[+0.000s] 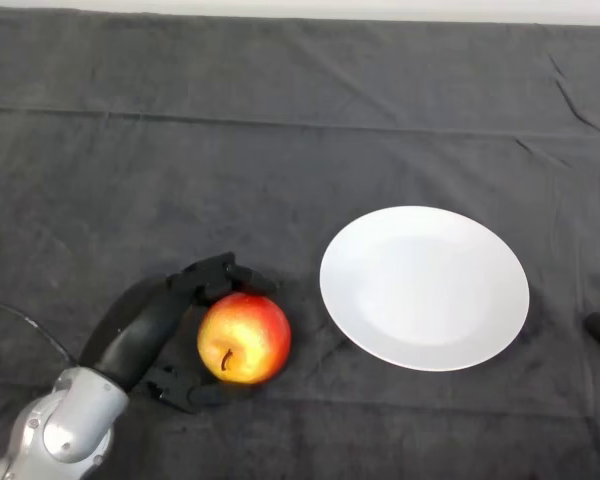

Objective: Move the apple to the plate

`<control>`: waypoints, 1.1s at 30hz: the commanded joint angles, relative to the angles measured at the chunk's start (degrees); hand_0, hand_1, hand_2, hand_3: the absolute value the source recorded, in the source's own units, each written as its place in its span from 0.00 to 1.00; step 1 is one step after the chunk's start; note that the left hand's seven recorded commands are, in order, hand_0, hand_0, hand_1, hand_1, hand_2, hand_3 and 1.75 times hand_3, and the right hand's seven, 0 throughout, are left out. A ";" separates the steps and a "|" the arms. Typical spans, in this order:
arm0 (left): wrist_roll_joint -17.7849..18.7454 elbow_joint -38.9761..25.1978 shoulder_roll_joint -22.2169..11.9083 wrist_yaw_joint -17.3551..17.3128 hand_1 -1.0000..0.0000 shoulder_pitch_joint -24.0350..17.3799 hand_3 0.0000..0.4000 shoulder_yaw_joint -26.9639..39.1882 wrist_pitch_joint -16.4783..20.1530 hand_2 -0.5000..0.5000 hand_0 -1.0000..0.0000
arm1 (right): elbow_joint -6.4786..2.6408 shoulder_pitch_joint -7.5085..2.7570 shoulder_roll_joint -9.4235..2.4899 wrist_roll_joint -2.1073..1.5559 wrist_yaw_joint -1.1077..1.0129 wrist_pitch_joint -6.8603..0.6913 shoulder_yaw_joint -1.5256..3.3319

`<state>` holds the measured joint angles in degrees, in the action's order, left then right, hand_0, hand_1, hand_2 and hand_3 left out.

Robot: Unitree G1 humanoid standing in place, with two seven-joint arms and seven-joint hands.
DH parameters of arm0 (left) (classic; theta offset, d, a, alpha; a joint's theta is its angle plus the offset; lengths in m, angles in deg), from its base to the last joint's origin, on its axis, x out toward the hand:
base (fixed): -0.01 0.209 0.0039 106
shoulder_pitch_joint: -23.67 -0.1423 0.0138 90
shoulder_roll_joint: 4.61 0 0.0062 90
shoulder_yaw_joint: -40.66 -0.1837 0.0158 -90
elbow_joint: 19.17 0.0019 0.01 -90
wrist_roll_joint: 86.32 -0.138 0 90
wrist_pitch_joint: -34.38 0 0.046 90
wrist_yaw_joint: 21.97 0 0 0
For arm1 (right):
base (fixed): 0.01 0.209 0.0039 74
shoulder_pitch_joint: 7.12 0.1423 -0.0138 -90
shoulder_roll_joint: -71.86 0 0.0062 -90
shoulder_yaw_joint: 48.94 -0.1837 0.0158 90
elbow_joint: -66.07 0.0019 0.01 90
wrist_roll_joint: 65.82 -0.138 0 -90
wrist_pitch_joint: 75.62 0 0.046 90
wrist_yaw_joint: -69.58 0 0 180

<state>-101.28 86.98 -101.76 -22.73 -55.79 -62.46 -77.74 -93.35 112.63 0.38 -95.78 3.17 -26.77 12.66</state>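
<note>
Apple (244, 338) sits clasped in the curled left hand (175, 310) — just beside the plate (424, 288)

Light even and soft, from overhead. Plate (425, 288) bright white, nearly featureless; thin soft shadow under its lower right rim. Apple (244, 337), left of plate: dull sheen on top. Cloth (280, 150) matte, no glare.

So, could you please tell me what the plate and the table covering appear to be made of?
The plate looks like glazed ceramic or smooth plastic: plain white, even surface with a soft sheen; which of the two is unclear. The cloth looks like dark matte woven fabric, given its creases and fold lines.
</note>
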 commanded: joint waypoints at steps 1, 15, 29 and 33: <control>1.15 1.66 -0.58 0.67 0.00 2.28 1.00 -0.48 1.26 0.50 0.00 | 2.03 -1.10 0.35 -0.53 0.63 -0.14 -0.75; 1.84 -3.10 0.58 3.02 0.00 6.44 1.00 1.03 6.03 0.50 0.00 | 2.10 -1.14 0.33 -0.58 0.69 -0.15 -0.74; -0.22 -0.78 4.34 7.37 0.00 13.82 1.00 -4.27 7.65 0.50 0.00 | 2.13 -1.15 0.33 -0.62 0.72 -0.16 -0.73; -0.23 1.53 5.13 8.04 0.00 16.20 1.00 -5.98 7.06 0.50 0.00 | 2.12 -1.15 0.35 -0.62 0.72 -0.16 -0.72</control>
<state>-100.61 87.15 -96.74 -15.34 -41.16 -68.27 -70.48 -93.28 112.63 0.38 -95.79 3.57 -26.77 12.66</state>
